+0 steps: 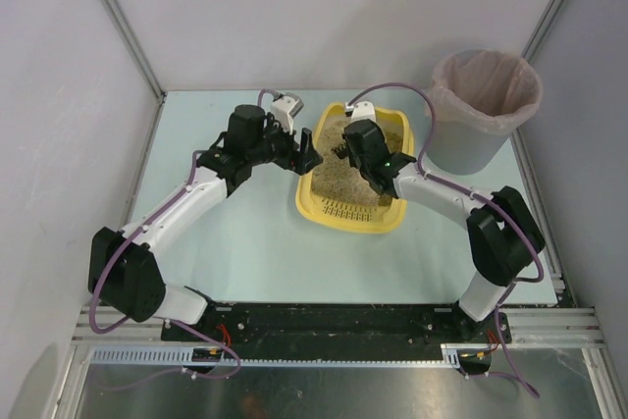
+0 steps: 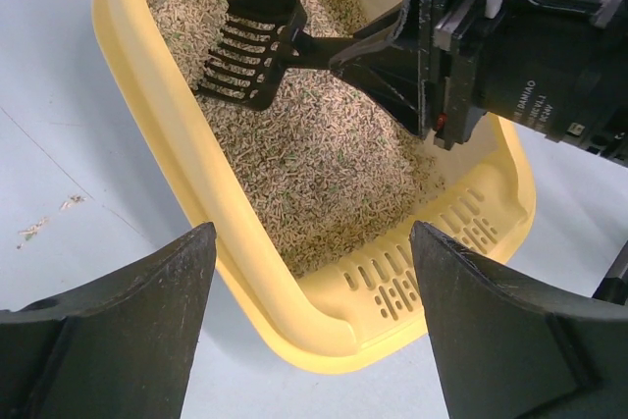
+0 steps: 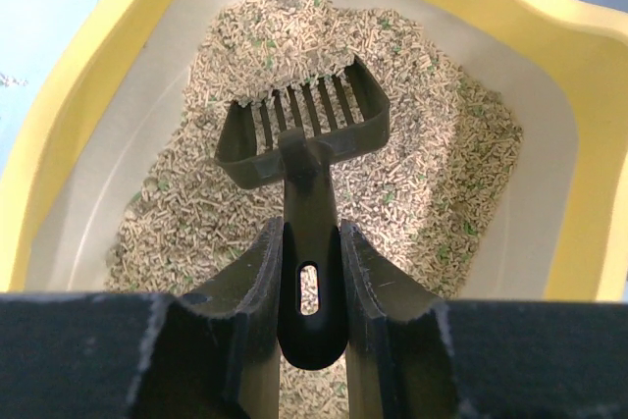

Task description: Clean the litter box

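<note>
Pinching the handle of the black scoop (image 3: 304,134) between the closed-in fingers of the right gripper (image 3: 312,242), slotted head low on the litter (image 3: 422,193) just ahead of the tips. Holding the left gripper (image 2: 312,242) spread wide and empty, with the yellow litter box (image 2: 324,336) just beyond and between its fingers. Probably risking a shoved, unbraced tray on a deep push, or pellets flicked over the rim by a quick lift.

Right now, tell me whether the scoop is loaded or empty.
Empty: the black scoop shows bare slots with no pellets heaped inside; the right gripper holds its handle over the litter box.
</note>
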### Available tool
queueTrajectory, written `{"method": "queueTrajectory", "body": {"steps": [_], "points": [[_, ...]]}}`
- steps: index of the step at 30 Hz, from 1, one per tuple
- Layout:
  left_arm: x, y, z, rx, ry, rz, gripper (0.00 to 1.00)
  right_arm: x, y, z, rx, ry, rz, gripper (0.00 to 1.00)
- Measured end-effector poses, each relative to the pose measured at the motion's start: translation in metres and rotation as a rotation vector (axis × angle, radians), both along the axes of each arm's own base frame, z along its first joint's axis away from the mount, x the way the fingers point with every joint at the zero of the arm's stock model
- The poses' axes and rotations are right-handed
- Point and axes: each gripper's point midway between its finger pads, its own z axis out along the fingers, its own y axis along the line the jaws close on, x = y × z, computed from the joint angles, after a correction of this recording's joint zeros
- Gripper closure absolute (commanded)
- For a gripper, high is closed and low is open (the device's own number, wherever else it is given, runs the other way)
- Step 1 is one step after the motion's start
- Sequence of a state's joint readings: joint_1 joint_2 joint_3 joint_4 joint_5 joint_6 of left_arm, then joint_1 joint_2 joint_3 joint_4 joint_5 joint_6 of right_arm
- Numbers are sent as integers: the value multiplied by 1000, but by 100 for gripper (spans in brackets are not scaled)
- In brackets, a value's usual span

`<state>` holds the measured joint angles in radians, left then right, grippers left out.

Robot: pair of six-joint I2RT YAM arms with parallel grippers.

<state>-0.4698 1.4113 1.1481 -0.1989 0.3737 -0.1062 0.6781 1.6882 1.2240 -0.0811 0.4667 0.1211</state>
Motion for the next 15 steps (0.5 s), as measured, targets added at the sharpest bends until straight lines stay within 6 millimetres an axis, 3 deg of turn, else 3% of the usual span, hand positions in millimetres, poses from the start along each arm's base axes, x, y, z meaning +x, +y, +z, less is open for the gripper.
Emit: {"method": "queueTrajectory", "body": {"steps": [15], "points": [[-2, 1, 0, 4, 5, 0, 17, 16, 14, -14, 29, -70, -105, 100]]}}
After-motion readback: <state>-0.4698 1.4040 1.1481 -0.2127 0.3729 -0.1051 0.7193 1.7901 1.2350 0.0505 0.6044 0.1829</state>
